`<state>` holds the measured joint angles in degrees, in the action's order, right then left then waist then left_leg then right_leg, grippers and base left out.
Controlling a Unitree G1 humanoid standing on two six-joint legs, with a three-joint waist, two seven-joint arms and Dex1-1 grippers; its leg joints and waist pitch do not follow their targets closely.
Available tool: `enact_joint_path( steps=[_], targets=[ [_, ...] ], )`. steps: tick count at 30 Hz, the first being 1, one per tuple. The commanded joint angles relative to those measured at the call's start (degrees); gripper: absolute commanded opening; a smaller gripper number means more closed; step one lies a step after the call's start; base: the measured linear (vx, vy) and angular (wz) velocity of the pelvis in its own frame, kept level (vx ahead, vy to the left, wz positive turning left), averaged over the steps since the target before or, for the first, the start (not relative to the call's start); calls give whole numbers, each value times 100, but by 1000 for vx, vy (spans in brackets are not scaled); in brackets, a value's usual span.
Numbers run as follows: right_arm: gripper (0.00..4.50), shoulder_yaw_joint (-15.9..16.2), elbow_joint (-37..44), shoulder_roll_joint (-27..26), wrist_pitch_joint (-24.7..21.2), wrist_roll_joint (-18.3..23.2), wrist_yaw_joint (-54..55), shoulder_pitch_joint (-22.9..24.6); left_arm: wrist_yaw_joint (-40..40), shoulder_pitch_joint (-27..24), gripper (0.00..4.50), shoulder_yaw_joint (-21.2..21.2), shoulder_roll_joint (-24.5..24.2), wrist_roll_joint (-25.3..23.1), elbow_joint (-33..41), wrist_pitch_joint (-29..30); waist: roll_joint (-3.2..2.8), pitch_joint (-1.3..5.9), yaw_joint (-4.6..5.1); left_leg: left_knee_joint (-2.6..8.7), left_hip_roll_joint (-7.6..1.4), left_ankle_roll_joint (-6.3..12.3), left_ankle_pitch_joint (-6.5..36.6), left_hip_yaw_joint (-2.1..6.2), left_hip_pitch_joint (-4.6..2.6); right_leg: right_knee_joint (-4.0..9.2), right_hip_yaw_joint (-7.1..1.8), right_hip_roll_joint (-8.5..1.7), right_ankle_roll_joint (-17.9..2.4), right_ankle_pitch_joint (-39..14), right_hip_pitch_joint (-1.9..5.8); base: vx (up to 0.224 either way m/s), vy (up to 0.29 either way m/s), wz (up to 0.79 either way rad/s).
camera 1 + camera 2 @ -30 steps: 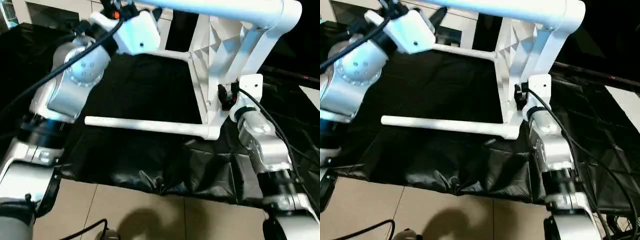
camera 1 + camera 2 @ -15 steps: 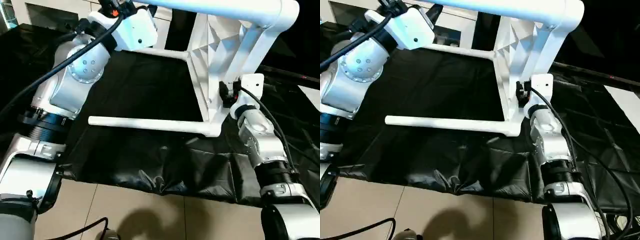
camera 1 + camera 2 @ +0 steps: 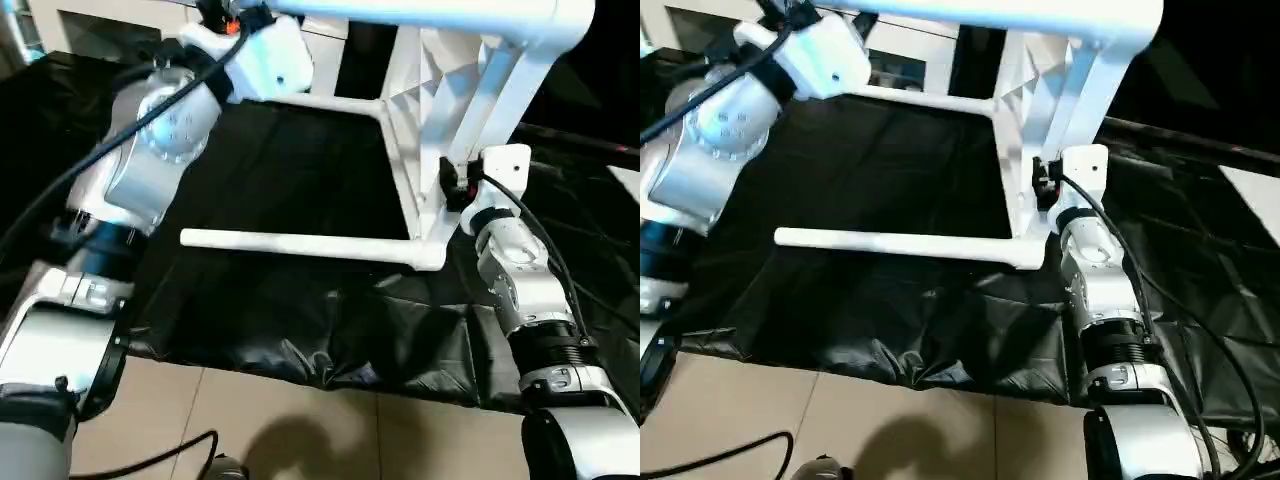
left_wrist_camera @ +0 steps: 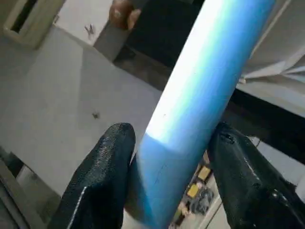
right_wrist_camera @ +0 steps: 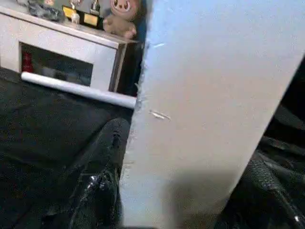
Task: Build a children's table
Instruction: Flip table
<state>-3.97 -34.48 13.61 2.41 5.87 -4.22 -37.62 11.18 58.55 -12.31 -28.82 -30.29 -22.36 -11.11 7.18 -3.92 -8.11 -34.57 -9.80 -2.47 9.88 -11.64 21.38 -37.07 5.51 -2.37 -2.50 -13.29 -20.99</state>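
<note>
The children's table stands on its side on a black cloth, its ribbed top (image 3: 437, 90) upright. Three white legs jut out sideways to my left. One leg (image 3: 300, 244) lies low near me, one (image 3: 330, 102) lies farther back, and one (image 3: 430, 10) runs high across the view. My left gripper (image 4: 171, 136) is raised to the high leg (image 4: 200, 86), and its black fingers (image 4: 102, 176) press on both sides of it. My right gripper (image 3: 450, 186) is at the top's lower edge, shut on the white rim (image 5: 209, 95), which stands between its fingers (image 5: 102, 167).
The black cloth (image 3: 300, 330) covers the work table under the children's table, and tan tiles (image 3: 300, 420) lie nearer me. A white cabinet (image 3: 110, 20) stands behind with a plush toy (image 5: 125, 16) on it.
My left gripper's fingers have drawn in around the high leg, and the left arm has shifted slightly. The right gripper and the table have stayed put.
</note>
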Motion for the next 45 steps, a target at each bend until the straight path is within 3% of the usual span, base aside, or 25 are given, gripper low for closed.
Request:
enact_joint_path(
  steps=[1,6,7,9,12,13,14,16,19,20,23,24,25,28,32,33,37,40,43,44,45],
  targets=[
    [221,321,182,265,211,-474,-317,68,-161,166,234,376,-20,200,-61,381,-103,404,9,383,-482,-256,896,280,-158,437,-453,-794,-621,-494,152,0,0,0],
    [220,225,404,558,409,-507,-424,-151,-148,51,226,725,-104,463,157,540,-106,434,1,354,-465,-172,631,262,-130,384,-449,-781,-684,-137,179,0,0,0],
    [220,197,447,677,483,-528,-468,-259,-170,-25,224,883,-116,587,271,608,-80,483,-3,307,-437,-7,181,246,-78,288,-446,-742,-733,548,201,0,0,0],
    [220,155,492,816,567,-545,-512,-399,-196,-134,224,1058,-148,704,426,686,-87,495,-5,273,-414,170,-112,234,-33,235,-437,-729,-780,1001,203,0,0,0],
    [220,89,558,1005,669,-559,-549,-626,-241,-413,224,1388,-166,922,800,858,-82,509,-6,235,-393,321,-261,223,5,192,-433,-712,-805,1306,210,0,0,0],
    [220,62,587,1086,725,-563,-568,-740,-259,-624,223,1548,-181,964,1087,971,-32,508,4,216,-388,423,-360,215,42,162,-419,-697,-798,1428,208,0,0,0],
    [218,55,602,1125,747,-565,-579,-799,-279,-745,221,1637,-179,988,1232,1023,-45,486,-2,210,-372,456,-300,199,37,197,-424,-679,-777,1313,178,0,0,0],
    [213,62,669,1274,834,-586,-622,-1052,-350,-1297,218,1999,-168,1038,1820,1286,-11,464,16,225,-403,412,-94,203,37,218,-419,-702,-736,855,183,0,0,0],
    [206,77,681,1300,846,-589,-630,-1099,-361,-1405,208,2063,-161,1048,1919,1350,-60,430,-2,235,-412,325,105,191,-26,286,-426,-640,-563,347,104,0,0,0],
    [203,160,695,1399,915,-658,-693,-1266,-366,-1726,204,2304,-38,1131,2191,1617,-11,423,2,236,-417,318,159,180,-45,300,-431,-635,-544,263,86,0,0,0],
    [200,207,727,1494,928,-722,-768,-1531,-376,-2129,200,2562,157,1281,2451,1923,24,412,26,254,-444,157,330,201,-39,312,-423,-673,-543,-183,88,0,0,0],
    [198,208,734,1503,924,-725,-777,-1565,-375,-2176,196,2586,180,1301,2477,1955,4,410,33,269,-465,113,350,219,-33,303,-415,-694,-568,-225,103,0,0,0],
    [198,210,788,1560,870,-736,-834,-1801,-339,-2489,196,2674,313,1427,2611,2148,40,388,59,270,-463,33,551,215,-44,348,-419,-684,-523,-496,73,0,0,0],
    [198,219,898,1661,791,-812,-830,-2118,-303,-2883,194,2735,525,1643,2752,2382,39,365,54,266,-445,-8,755,206,-47,403,-435,-696,-458,-834,51,0,0,0],
    [198,265,977,1775,820,-894,-950,-2363,-279,-3186,187,2746,697,1739,2964,2595,6,331,20,283,-464,-118,1101,203,-128,460,-452,-687,-371,-1153,-41,0,0,0],
    [198,291,971,1819,838,-932,-979,-2423,-262,-3242,184,2708,726,1709,3008,2628,26,327,52,322,-495,-288,1426,248,-142,483,-432,-685,-322,-1394,-38,0,0,0],
    [198,378,912,1875,684,-943,-1214,-2476,-210,-3263,175,2637,834,1792,3022,2730,33,327,84,354,-499,-604,2210,293,-242,523,-410,-690,-291,-1586,-107,0,0,0],
    [198,522,897,1949,612,-1030,-1428,-2512,-172,-3346,173,2504,924,1873,3047,2791,45,337,93,385,-506,-675,2277,320,-215,517,-400,-705,-316,-1443,-71,0,0,0],
    [198,486,896,1937,563,-966,-1531,-2594,-166,-3398,172,2424,971,1905,3101,2846,79,340,92,372,-480,-652,2297,313,-209,515,-412,-730,-319,-1416,-81,0,0,0],
    [252,469,885,1931,550,-934,-1556,-2625,-163,-3408,172,2399,968,1915,3115,2845,84,339,92,371,-478,-633,2311,316,-202,527,-413,-743,-321,-1466,-80,0,0,0],
    [266,463,861,1933,545,-921,-1567,-2654,-157,-3411,172,2377,969,1918,3135,2858,87,338,89,367,-476,-620,2309,318,-201,533,-414,-747,-313,-1492,-83,0,0,0]
  ],
)
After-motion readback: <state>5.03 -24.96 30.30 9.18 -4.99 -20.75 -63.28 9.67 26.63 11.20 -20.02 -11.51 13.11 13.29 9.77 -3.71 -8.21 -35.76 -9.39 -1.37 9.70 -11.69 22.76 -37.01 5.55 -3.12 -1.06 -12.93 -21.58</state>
